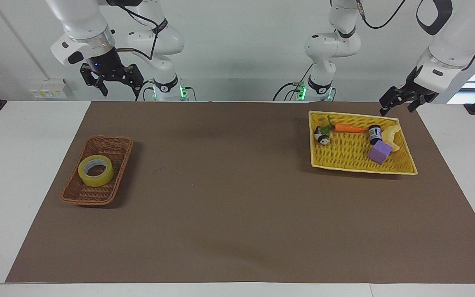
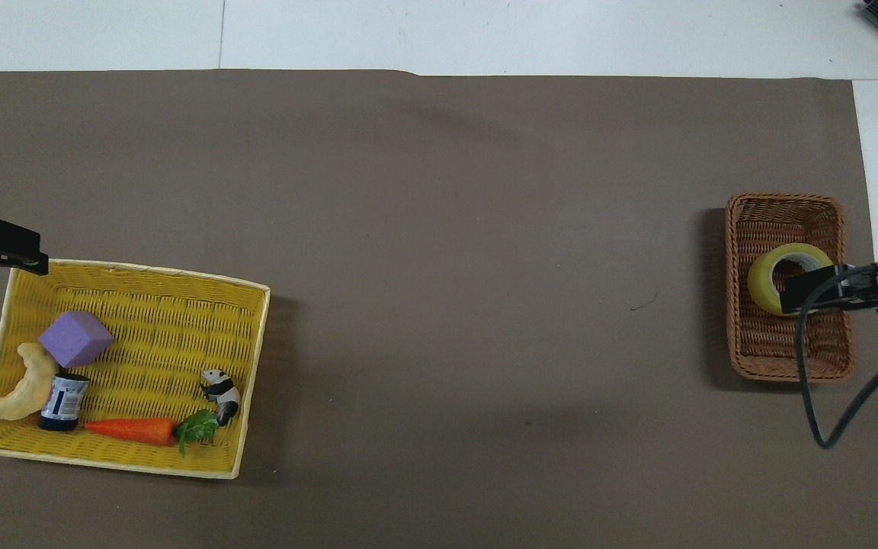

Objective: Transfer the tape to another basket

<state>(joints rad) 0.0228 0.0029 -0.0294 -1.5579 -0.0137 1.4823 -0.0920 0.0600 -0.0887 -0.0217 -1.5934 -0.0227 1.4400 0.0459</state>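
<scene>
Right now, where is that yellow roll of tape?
The tape lies in the brown wicker basket at the right arm's end of the table.

Translucent yellow tape (image 1: 95, 170) with pale printed core; dark-brown woven basket (image 1: 81, 194); bright-yellow woven tray (image 1: 357, 165); purple cube (image 1: 379, 152); orange carrot (image 1: 349, 128) with green leaves; black-and-white panda figure (image 1: 323, 136); dark jar (image 1: 374, 134) with white label; grey-brown mat (image 1: 229, 198); white table (image 1: 6, 165).

Facing view: high, looking across the tabletop (image 1: 237, 231) toward both arm bases; overhead view: steeply downward from the robots' end; both share the brown mat (image 2: 439, 229).
</scene>
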